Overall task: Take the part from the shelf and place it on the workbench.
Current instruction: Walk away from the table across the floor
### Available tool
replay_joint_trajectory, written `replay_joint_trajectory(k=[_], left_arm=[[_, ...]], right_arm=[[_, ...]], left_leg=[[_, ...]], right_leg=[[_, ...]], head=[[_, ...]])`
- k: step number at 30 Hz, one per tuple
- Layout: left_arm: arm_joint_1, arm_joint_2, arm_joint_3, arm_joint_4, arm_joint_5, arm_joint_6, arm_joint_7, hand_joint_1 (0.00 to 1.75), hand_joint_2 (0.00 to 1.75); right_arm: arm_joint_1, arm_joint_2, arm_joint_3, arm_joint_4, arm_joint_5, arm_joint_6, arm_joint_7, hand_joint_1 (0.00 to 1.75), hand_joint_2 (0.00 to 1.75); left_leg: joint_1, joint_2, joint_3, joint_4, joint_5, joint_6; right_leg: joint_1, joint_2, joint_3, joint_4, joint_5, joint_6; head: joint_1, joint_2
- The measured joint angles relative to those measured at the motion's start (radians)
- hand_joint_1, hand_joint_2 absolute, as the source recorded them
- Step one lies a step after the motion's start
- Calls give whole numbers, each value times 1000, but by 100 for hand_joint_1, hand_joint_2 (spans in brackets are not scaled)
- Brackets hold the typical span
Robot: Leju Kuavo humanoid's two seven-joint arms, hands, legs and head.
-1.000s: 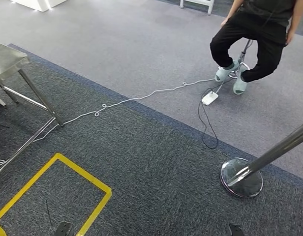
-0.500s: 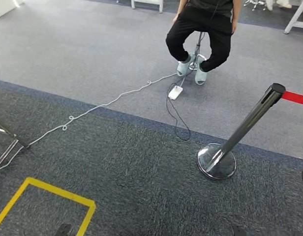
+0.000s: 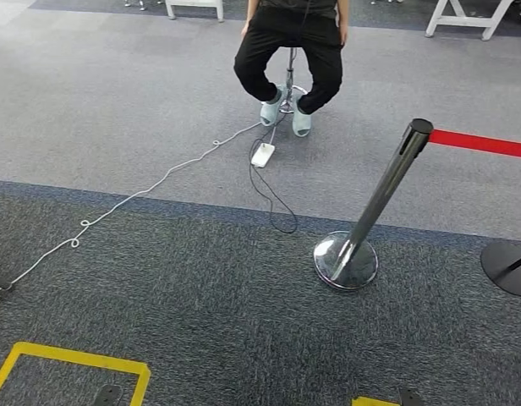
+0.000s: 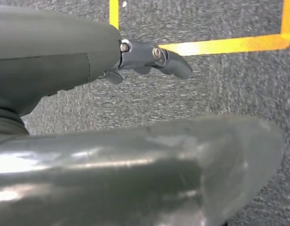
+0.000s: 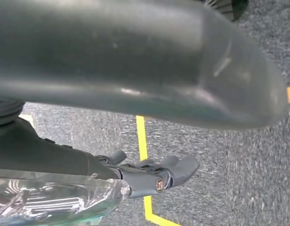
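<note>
- Rightward the view has been swung since the earlier frame
- Left hand is held loosely open, empty
- Clear-wrapped part is seen against the right hand; whether it is gripped cannot be told
- If loosely held, it could be dropped; the stanchion could be clipped

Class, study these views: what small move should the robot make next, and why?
Probably turn the body to find the workbench: the head view faces carpet, a seated person and a stanchion, while clear wrapping lies against the right robot hand, perhaps the part.
</note>
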Motion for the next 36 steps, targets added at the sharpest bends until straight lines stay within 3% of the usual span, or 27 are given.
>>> replay_joint_trajectory(k=[1,3,5,6,7,8,9,10,12,14,16,17,19,20,21,22,23,24,25,28,29,31,32,34,36], left_arm=[[-2,0,0,0,1,1,0,0,0],[-4,-2,-1,0,2,2,0,0,0],[-1,-3,-1,0,3,2,0,0,0],[1,-4,-1,0,3,2,0,0,0],[3,-4,-1,0,3,2,0,0,0],[5,-3,-1,0,3,2,0,0,0],[5,-3,-1,0,3,2,0,0,0],[5,-3,-1,0,3,3,0,0,0],[4,-4,-1,0,3,3,0,0,0],[3,-4,-1,0,4,5,1,0,0],[1,-4,-1,0,12,5,2,0,0],[0,-4,0,0,25,4,1,0,0],[-2,-4,10,0,64,-5,-7,0,0],[-2,-2,17,0,80,-9,-12,0,0],[0,0,24,0,91,-12,-17,0,0],[0,2,28,0,94,-13,-19,0,0],[1,3,30,0,93,-13,-21,0,0],[0,4,32,0,91,-13,-23,0,0],[-1,4,33,0,90,-13,-25,0,0],[-2,2,37,0,89,-10,-27,0,0],[-2,1,37,0,88,-9,-27,0,0],[-6,-1,38,0,87,-6,-27,0,0],[-8,-2,38,0,87,-5,-27,0,0],[-11,-4,38,0,87,-4,-27,0,0],[-8,-7,38,1,86,-3,-26,0,0]], right_arm=[[2,0,0,0,1,-2,2,0,0],[4,2,0,0,3,-5,8,0,0],[1,2,0,0,3,-6,10,0,0],[0,3,0,0,3,-6,10,0,0],[0,3,0,0,2,-5,10,0,0],[2,3,0,0,2,-5,10,0,0],[3,3,0,0,3,-4,10,0,0],[4,3,0,0,4,-4,9,0,0],[3,3,1,0,8,-2,12,0,0],[2,3,2,0,10,-2,17,0,0],[7,3,2,0,9,-1,18,0,0],[10,3,2,0,8,1,16,0,0],[9,4,2,0,3,12,12,0,0],[7,5,2,0,-2,19,10,0,0],[4,5,2,0,-6,28,10,0,0],[3,6,2,0,-10,34,10,0,0],[4,6,2,0,-13,38,10,0,0],[6,6,2,0,-14,40,11,0,0],[8,6,2,0,-15,41,11,0,0],[3,6,2,0,-14,41,15,0,0],[1,6,2,0,-15,41,17,0,0],[1,6,2,0,-15,41,19,0,0],[3,6,1,0,-15,41,19,0,0],[3,6,1,0,-14,41,19,0,0],[-1,6,0,0,-13,41,17,0,0]], left_leg=[[1,9,2,0,-1,-7],[5,-17,-11,36,-30,-19],[10,-70,-69,162,-102,-26],[11,-85,-109,242,-137,-27],[12,-93,-142,304,-157,-28],[12,-96,-160,331,-155,-28],[13,-98,-158,316,-131,-28],[14,-103,-137,264,-91,-28],[22,-150,-70,114,-16,-29],[26,-192,-32,25,8,-25],[24,-182,-28,11,8,-11],[22,-171,-28,10,10,-3],[21,-143,-28,7,13,11],[18,-129,-28,7,12,16],[16,-113,-28,7,11,18],[13,-98,-27,8,10,20],[12,-84,-27,8,9,20],[11,-72,-25,8,8,19],[11,-60,-23,8,6,18],[7,-27,-11,10,-4,4],[5,-18,-8,11,-7,-2],[6,1,-2,9,-9,-14],[8,0,0,11,-13,-20],[12,-36,-19,61,-53,-29],[13,-82,-85,200,-125,-33]], right_leg=[[-1,12,-1,-1,2,-5],[-4,34,-1,-6,7,-15],[-7,57,-1,-9,13,-24],[-8,70,-4,-9,14,-26],[-8,84,-6,-9,15,-27],[-8,99,-6,-8,16,-27],[-9,114,-6,-8,17,-26],[-10,128,-6,-8,18,-24],[-11,157,-8,-5,19,-15],[-12,182,-17,-2,20,-2],[-17,203,-28,-5,23,12],[-18,194,-33,0,20,17],[-17,137,-68,68,-23,23],[-16,101,-102,139,-62,25],[-16,79,-142,223,-102,28],[-16,70,-176,295,-131,30],[-16,67,-193,334,-140,31],[-16,65,-189,330,-129,30],[-16,60,-160,279,-101,30],[-13,1,-34,59,-13,21],[-10,-11,-15,27,-3,16],[-6,5,-15,19,1,2],[-7,16,-16,17,3,-4],[-10,38,-16,13,7,-16],[-12,62,-19,12,12,-23]], head=[[-1,0],[-2,0],[-4,0],[-5,0],[-5,0],[-5,0],[-5,0],[-5,0],[-7,0],[-10,0],[-11,0],[-11,0],[-5,0],[-2,0],[1,0],[1,0],[1,0],[1,0],[1,0],[1,0],[0,0],[-3,0],[-4,0],[-8,0],[-12,0]])
